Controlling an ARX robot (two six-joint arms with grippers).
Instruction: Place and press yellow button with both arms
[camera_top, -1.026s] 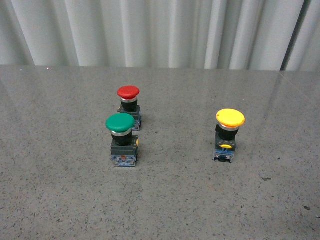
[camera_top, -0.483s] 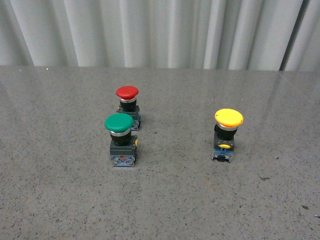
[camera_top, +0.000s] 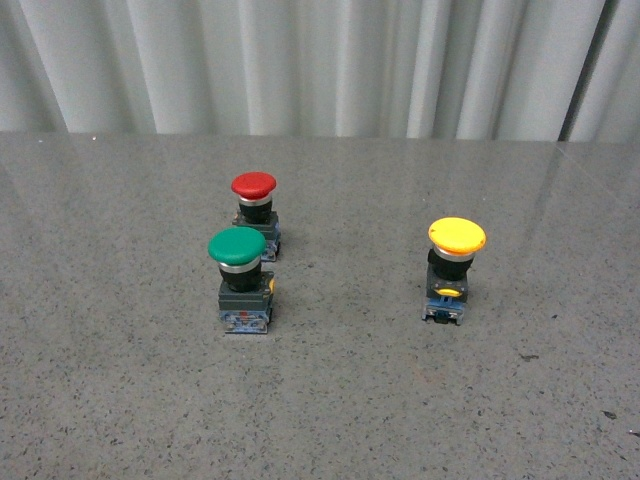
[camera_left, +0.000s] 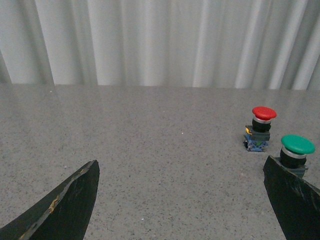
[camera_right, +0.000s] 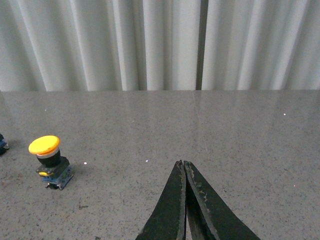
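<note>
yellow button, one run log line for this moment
yellow button: upright on table, untouched | left gripper: open, empty | right gripper: shut, empty | green button, red button: left of yellow

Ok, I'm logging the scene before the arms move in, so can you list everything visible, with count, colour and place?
yellow button: 1, yellow cap on black body, upright on the right side of the table, apart from the others
green button: 1, green cap, upright left of centre, nearest the robot of the left pair
red button: 1, red cap, upright just behind the green one
table: 1, speckled grey, carrying all three buttons
curtain: 1, pale grey-white pleats, behind the table
left tool: 1, black, fingers wide apart, holding nothing
right tool: 1, black, fingers closed together, holding nothing
</note>
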